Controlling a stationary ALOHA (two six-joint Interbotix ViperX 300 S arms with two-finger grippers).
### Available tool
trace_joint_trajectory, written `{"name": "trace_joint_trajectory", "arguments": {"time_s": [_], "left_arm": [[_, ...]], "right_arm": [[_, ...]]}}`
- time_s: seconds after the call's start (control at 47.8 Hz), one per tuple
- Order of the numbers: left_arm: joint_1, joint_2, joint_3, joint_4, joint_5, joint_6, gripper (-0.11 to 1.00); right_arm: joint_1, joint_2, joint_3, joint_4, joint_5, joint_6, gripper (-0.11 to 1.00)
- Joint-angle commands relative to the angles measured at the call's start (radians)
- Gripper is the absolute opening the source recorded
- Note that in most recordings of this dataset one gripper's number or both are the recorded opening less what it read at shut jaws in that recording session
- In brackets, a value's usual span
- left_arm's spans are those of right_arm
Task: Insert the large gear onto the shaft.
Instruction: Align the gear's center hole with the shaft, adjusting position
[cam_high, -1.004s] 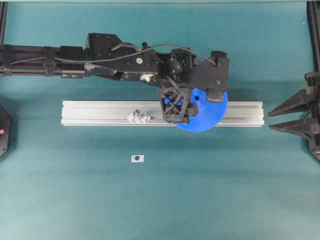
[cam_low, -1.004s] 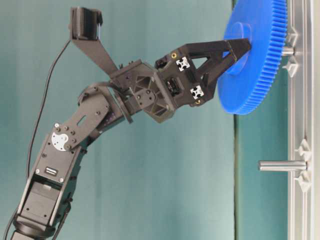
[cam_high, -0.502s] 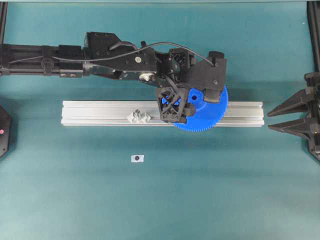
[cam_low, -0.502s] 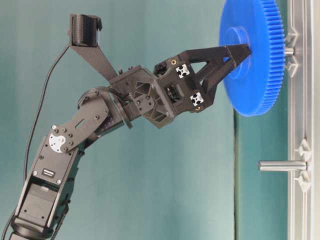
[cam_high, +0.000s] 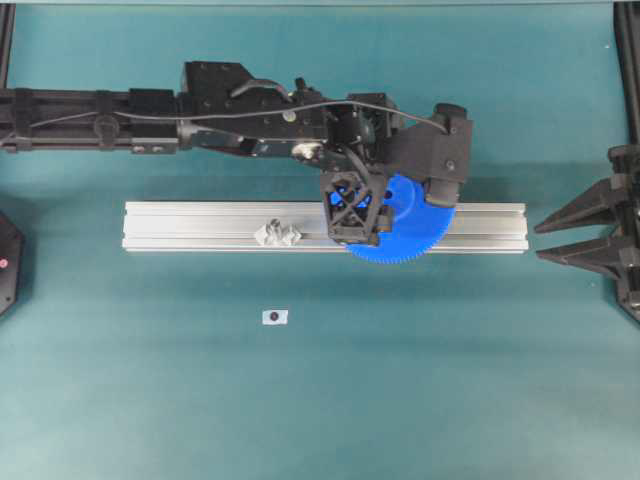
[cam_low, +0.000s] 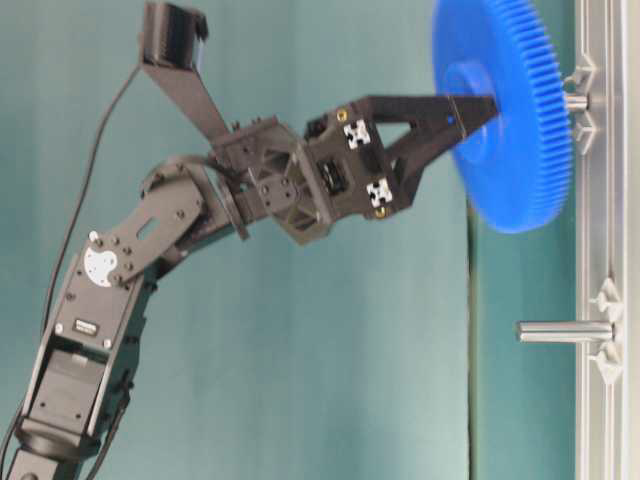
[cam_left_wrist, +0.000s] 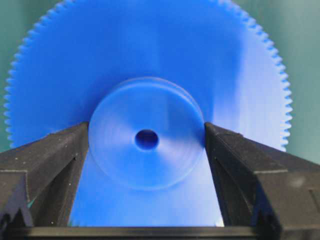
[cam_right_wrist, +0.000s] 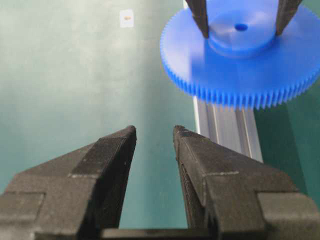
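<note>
- Overhead view: my left gripper (cam_high: 372, 212) pinches the large gear (cam_high: 405, 225) by its hub, over the right half of the aluminium rail (cam_high: 200, 226) that lies across the bench. The arm reaches in from the left edge, wrist bent down over the rail. The right gripper (cam_high: 560, 235) waits at the bench's right edge, jaws spread, empty.
- Table-level view: this picture is turned, the rail standing along the right edge. The gear sits tilted on the shaft (cam_low: 574, 101), whose base shows between disc and rail; I cannot tell how deep it is. A second pin (cam_low: 563, 331) stands bare nearby. I judge the disc must be squared to the shaft before pushing it home.
- Left wrist view: both fingers (cam_left_wrist: 47, 165) clamp the raised hub; the centre hole looks dark.
- Right wrist view: open fingers (cam_right_wrist: 107, 165) point at the gear above the rail's end; I would keep them well apart.
</note>
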Motion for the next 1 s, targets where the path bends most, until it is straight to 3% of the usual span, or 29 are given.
{"name": "trace_joint_trajectory", "arguments": {"time_s": [0.0, 0.983], "left_arm": [[0.003, -0.015, -0.035, 0.005, -0.002, 0.005, 0.79], [-0.014, 0.018, -0.097, 0.005, 0.058, 0.003, 0.83]], "right_arm": [[-0.002, 0.006, -0.009, 0.000, -0.006, 0.008, 0.43], [-0.002, 0.006, 0.000, 0.000, -0.018, 0.008, 0.43]]}}
